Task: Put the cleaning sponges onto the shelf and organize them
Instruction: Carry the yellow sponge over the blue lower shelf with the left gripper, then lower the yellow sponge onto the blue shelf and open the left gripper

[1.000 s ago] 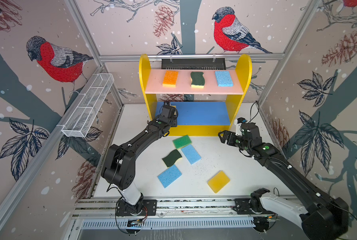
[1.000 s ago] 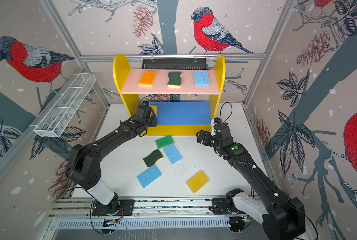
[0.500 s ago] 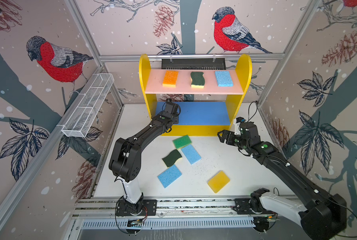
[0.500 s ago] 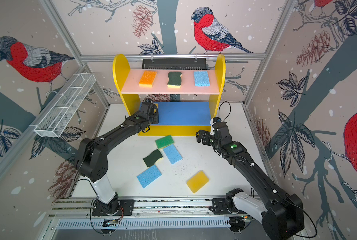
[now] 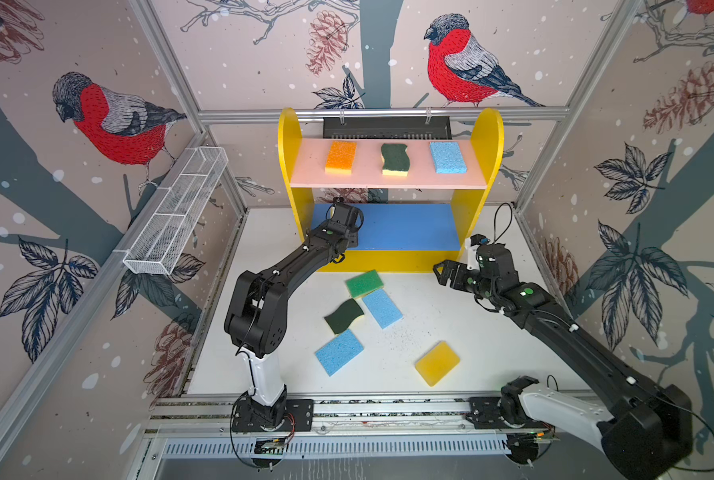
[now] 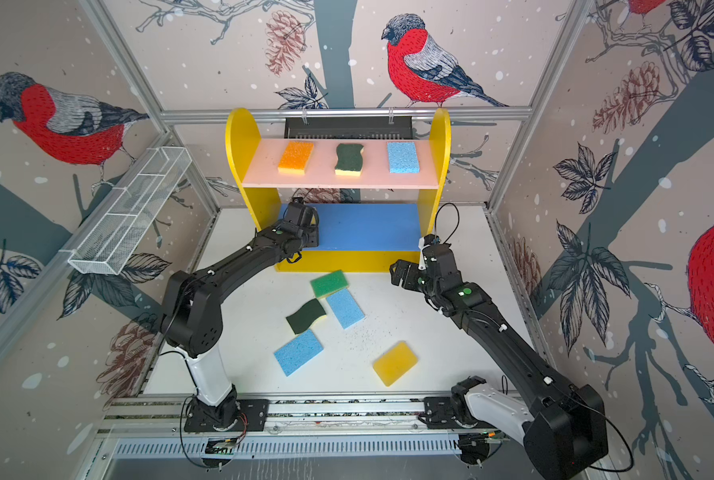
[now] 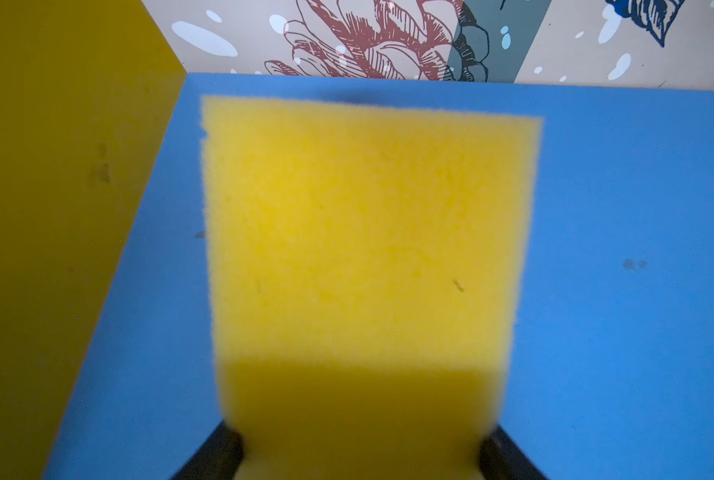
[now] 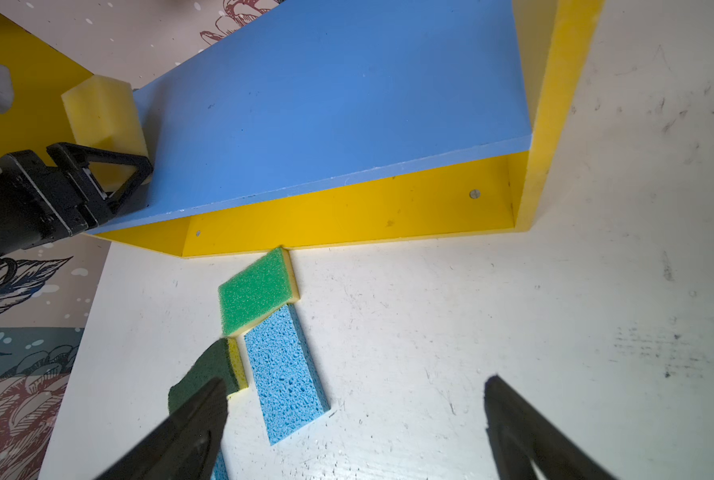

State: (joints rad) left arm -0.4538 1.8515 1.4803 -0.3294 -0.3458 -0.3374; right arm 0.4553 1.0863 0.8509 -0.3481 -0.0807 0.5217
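Now: left gripper (image 7: 359,448) flanks yellow rectangular foam sponge (image 7: 368,232) on blue board (image 7: 621,199) of yellow shelf (image 5: 478,166), grip unclear; right gripper (image 8: 355,384) wide open. Risk: foam sticks, drags out on retreat.

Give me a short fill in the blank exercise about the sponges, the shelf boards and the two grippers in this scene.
1. The orange sponge, the wavy scourer and the light blue sponge lie in a row on the ____ upper board.
2. The yellow sponge between the fingers of the left gripper is over the ____ middle board.
3. The right gripper, above the white table, holds nothing; its jaws stand ____.

Missing words: pink, blue, open.
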